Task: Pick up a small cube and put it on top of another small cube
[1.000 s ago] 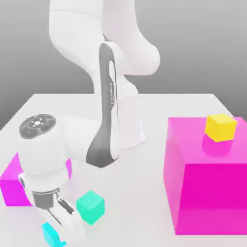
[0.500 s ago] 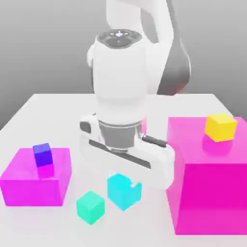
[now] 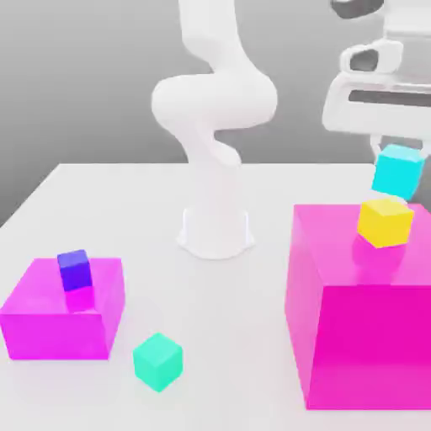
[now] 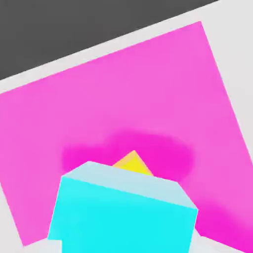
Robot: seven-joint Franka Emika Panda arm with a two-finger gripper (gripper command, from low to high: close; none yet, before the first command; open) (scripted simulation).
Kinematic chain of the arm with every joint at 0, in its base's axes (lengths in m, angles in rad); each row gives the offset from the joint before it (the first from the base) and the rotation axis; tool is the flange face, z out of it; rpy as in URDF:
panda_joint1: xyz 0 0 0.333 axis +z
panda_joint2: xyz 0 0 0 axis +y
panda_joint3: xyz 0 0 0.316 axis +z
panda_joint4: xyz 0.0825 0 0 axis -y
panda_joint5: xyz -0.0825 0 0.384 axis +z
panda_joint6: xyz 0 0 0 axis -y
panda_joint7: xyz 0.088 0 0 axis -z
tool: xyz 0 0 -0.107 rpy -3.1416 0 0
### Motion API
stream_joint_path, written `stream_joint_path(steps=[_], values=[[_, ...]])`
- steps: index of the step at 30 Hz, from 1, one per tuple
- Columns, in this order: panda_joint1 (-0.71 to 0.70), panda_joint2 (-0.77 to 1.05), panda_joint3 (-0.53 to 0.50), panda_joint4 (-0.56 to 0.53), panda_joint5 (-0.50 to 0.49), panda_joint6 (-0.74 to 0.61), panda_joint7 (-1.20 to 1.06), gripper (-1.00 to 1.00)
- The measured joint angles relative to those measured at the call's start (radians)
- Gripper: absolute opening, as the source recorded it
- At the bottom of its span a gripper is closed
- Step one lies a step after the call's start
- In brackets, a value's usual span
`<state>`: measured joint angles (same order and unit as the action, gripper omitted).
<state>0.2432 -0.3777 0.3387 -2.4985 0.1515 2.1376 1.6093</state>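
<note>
The small light cyan cube (image 3: pixel 397 171) is at the exterior view's upper right, directly over the yellow cube (image 3: pixel 385 221), with a clear gap still between them. The yellow cube rests on top of the large magenta block (image 3: pixel 362 337). My gripper (image 3: pixel 397 153) hangs straight above the cyan cube, with the cube's upper part at its tips. In the hand view the cyan cube (image 4: pixel 123 215) covers most of the yellow cube (image 4: pixel 132 164), and only a yellow corner peeks out against the magenta top (image 4: pixel 123 99).
A lower magenta block (image 3: pixel 59 324) stands at the exterior view's left with a purple-blue cube (image 3: pixel 74 269) on it. A greener teal cube (image 3: pixel 157 361) lies on the white table (image 3: pixel 126 194) in front. The arm's base (image 3: pixel 215 227) stands at the back middle.
The arm lifted the cyan cube from the table at the exterior view's lower left and carried it up and to the right. It now stands over the yellow cube.
</note>
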Motion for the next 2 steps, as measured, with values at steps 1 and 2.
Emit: stream_joint_path(steps=[1, 2], values=[[0.0, 0.0, 0.0, 0.0, 0.0, 0.0, 0.0, 1.0], [0.0, 0.0, 0.0, 0.0, 0.0, 0.0, 0.0, 1.0]])
